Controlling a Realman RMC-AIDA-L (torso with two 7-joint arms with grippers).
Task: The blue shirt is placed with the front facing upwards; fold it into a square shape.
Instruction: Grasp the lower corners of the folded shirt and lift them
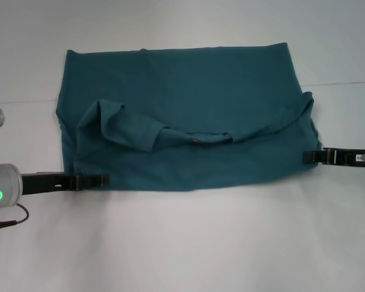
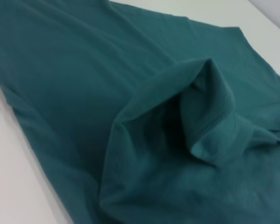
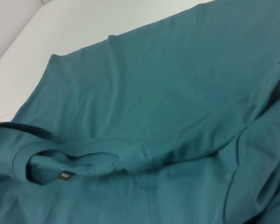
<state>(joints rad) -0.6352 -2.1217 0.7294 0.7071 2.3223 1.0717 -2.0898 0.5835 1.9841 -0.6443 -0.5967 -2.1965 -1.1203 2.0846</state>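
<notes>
Shirt: I see the blue shirt (image 1: 188, 91) folded across the white surface (image 1: 182, 243), sleeves and collar bunched on top.
Neck tag: the small black tag (image 3: 66, 176) sits inside the collar.
Left pincer: my left pincer (image 1: 100, 180) is at the shirt's near left corner; grip, I cannot tell.
Right pincer: my right pincer (image 1: 311, 156) touches the near right edge; grip, I cannot tell.

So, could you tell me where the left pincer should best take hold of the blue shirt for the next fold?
Grip the near-left corner of the blue shirt, coming in low from its left side. The edge there lies flat by the left pincer; the bunched sleeve would drag.
</notes>
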